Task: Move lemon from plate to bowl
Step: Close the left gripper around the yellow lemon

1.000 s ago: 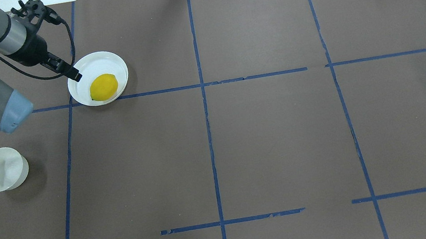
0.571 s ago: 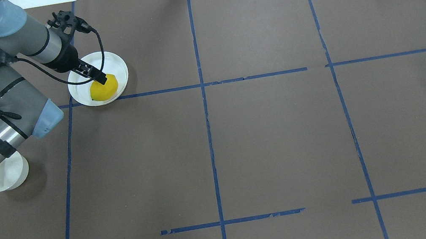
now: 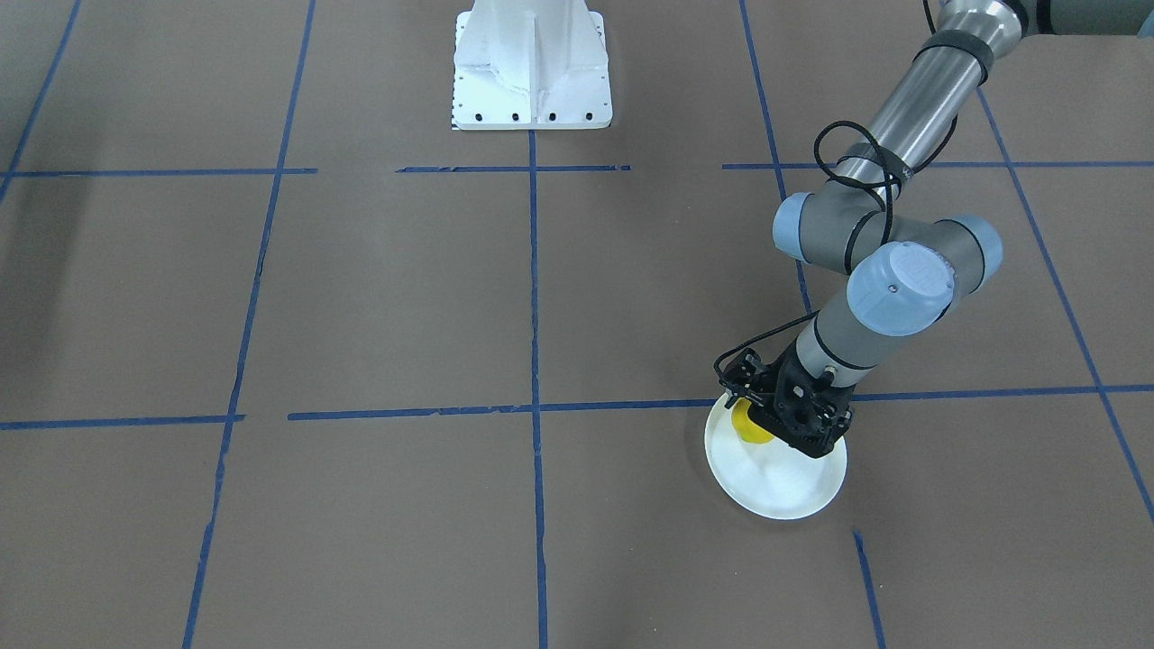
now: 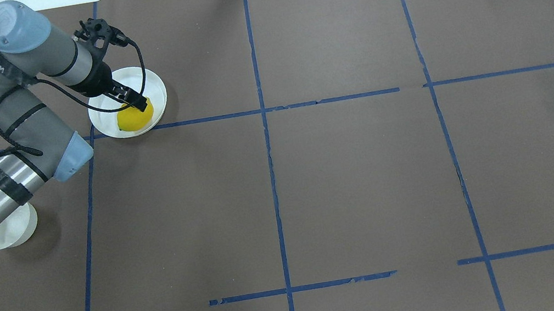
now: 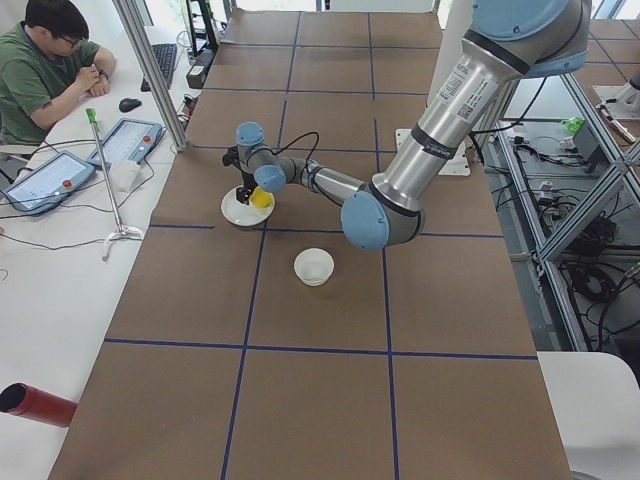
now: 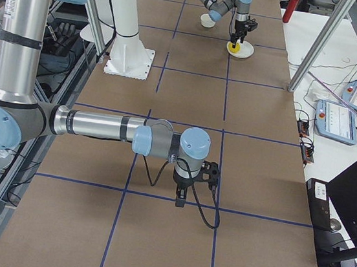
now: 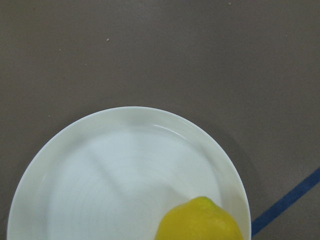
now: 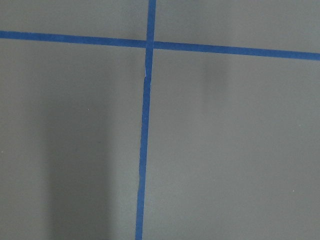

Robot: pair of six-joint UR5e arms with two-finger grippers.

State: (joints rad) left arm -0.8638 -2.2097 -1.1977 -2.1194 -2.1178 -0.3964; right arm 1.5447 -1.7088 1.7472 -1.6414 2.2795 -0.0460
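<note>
The yellow lemon (image 4: pixel 134 119) lies on the near side of the flat white plate (image 4: pixel 155 86) at the table's far left. My left gripper (image 4: pixel 140 105) is right over the lemon, its dark fingers (image 4: pixel 136 101) down at the lemon's top, and it looks open. The front view shows the gripper (image 3: pixel 793 425) covering most of the lemon (image 3: pixel 747 426) on the plate (image 3: pixel 777 491). The left wrist view shows the lemon (image 7: pixel 200 221) at the bottom edge of the plate (image 7: pixel 100 165), with no fingers in it. The bowl (image 4: pixel 11 232) stands nearer, partly under my left forearm. My right gripper (image 6: pixel 180 202) shows only in the exterior right view, so I cannot tell its state.
Brown paper with blue tape lines covers the table. The robot's white base (image 3: pixel 532 72) stands at the middle of the near edge. A person (image 5: pixel 45 70) sits at a side desk with tablets, beyond the table's far edge.
My left arm has swung right from the plate's left rim to over the lemon. Its forearm now covers part of the bowl. The lemon and plate have not moved.
</note>
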